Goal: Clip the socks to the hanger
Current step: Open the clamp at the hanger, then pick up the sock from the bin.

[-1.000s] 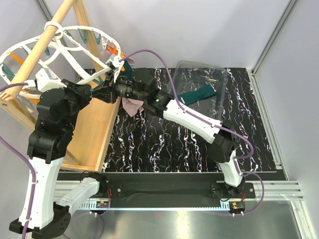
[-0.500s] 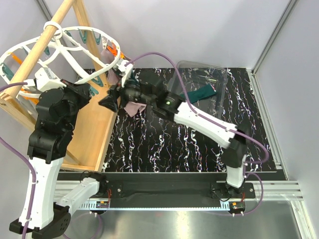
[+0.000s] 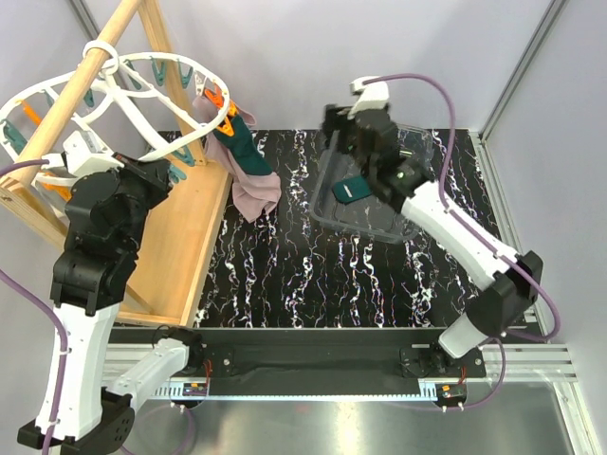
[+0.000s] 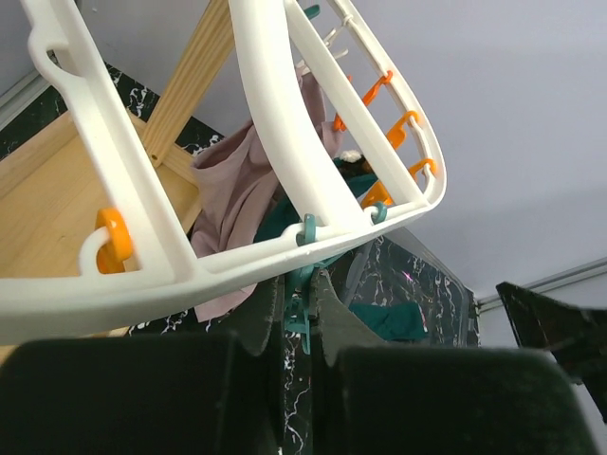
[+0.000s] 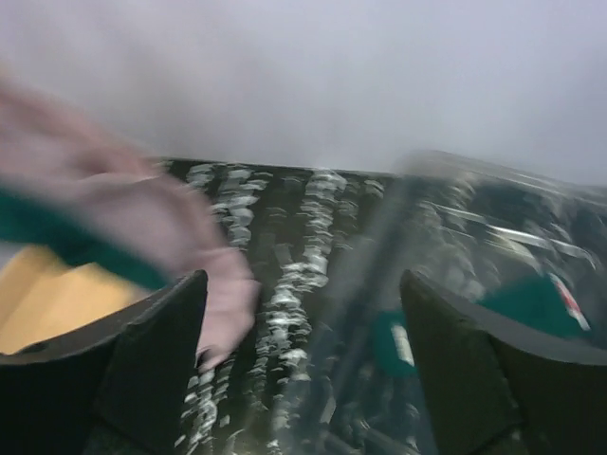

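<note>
Socks split between peg and tub: one teal-green sock [image 3: 239,152] hangs from an orange peg [image 3: 220,102] on the right-hand rim of the white oval hanger [image 4: 277,114]. It overlaps a mauve-pink cloth [image 3: 254,194] that droops from the same stretch of rim.

The other sock [image 3: 349,190] lies well to the right of the hanger in a clear plastic tub [image 3: 375,226] on the black marbled table [image 3: 313,275]. A white tag shows on it from above. The right wrist view catches a red-and-white patch on it, though that picture is badly smeared.

The left gripper [image 4: 296,284] sits just under the hanger's lower rim. Its jaws are drawn close on either side of a teal peg [image 4: 300,318] dangling from that rim, and they appear to pinch it.

The right gripper [image 5: 302,284] is raised off to the hanger's right, over the tub and well apart from the clipped sock. Its fingers are spread wide with nothing between them.

The hanger is hooked by a white loop over a slanting wooden pole [image 3: 81,81] at its upper left. More teal and orange pegs are strung along its rim.
</note>
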You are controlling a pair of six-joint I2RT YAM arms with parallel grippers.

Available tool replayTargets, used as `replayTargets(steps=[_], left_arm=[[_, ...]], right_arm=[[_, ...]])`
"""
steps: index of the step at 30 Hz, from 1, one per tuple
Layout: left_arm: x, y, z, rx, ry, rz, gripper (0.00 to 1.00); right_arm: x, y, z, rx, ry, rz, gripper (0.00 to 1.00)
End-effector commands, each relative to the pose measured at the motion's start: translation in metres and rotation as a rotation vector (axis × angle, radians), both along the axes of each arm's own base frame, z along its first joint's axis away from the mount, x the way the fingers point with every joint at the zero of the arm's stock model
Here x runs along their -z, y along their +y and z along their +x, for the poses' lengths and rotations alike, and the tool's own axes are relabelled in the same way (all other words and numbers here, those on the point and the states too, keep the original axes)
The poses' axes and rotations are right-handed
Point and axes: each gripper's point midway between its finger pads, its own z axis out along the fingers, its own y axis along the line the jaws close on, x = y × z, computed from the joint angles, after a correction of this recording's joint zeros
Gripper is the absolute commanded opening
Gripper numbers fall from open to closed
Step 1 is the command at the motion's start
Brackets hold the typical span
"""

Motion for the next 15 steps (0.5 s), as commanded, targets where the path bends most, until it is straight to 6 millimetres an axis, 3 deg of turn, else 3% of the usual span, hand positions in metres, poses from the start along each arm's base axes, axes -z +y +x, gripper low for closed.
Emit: replayTargets(steps=[1, 2, 4, 5, 7, 8, 9, 10, 11, 12, 14, 15], left_arm=[[-0.015, 0.001, -0.003, 0.001, -0.057, -0.002, 0.00], [-0.015, 0.001, -0.004, 0.005, -0.057, -0.001, 0.00], [-0.011, -0.001, -0.003, 0.014, -0.051, 0.003, 0.00], [-0.010, -0.001, -0.003, 0.018, -0.049, 0.008, 0.00], [-0.008, -0.003, -0.002, 0.026, -0.045, 0.015, 0.00], [-0.007, -0.003, -0.001, 0.027, -0.040, 0.022, 0.00], [-0.004, -0.003, 0.002, 0.028, -0.031, 0.026, 0.00], [-0.003, -0.004, 0.002, 0.029, -0.028, 0.028, 0.00], [-0.002, -0.004, 0.003, 0.032, -0.025, 0.032, 0.00], [0.001, -0.005, 0.005, 0.034, -0.017, 0.033, 0.00], [0.002, -0.006, 0.006, 0.040, -0.014, 0.035, 0.00], [0.005, -0.006, 0.008, 0.037, -0.008, 0.035, 0.00]], right_arm=[[0.036, -0.073, 0.040, 0.338, 0.131, 0.028, 0.91], [0.053, -0.095, 0.058, 0.422, 0.173, 0.034, 0.93], [0.063, -0.118, 0.074, 0.537, 0.215, 0.142, 0.94], [0.082, -0.135, 0.089, 0.597, 0.244, 0.164, 0.94], [0.093, -0.146, 0.105, 0.671, 0.252, 0.262, 0.95], [0.120, -0.150, 0.116, 0.716, 0.290, 0.250, 0.96], [0.116, -0.160, 0.127, 0.769, 0.286, 0.327, 0.96], [0.133, -0.165, 0.129, 0.801, 0.339, 0.314, 0.98], [0.165, -0.166, 0.138, 0.834, 0.399, 0.292, 0.99], [0.156, -0.172, 0.149, 0.875, 0.386, 0.367, 1.00], [0.201, -0.180, 0.148, 0.966, 0.500, 0.307, 1.00], [0.204, -0.184, 0.150, 1.004, 0.497, 0.300, 1.00]])
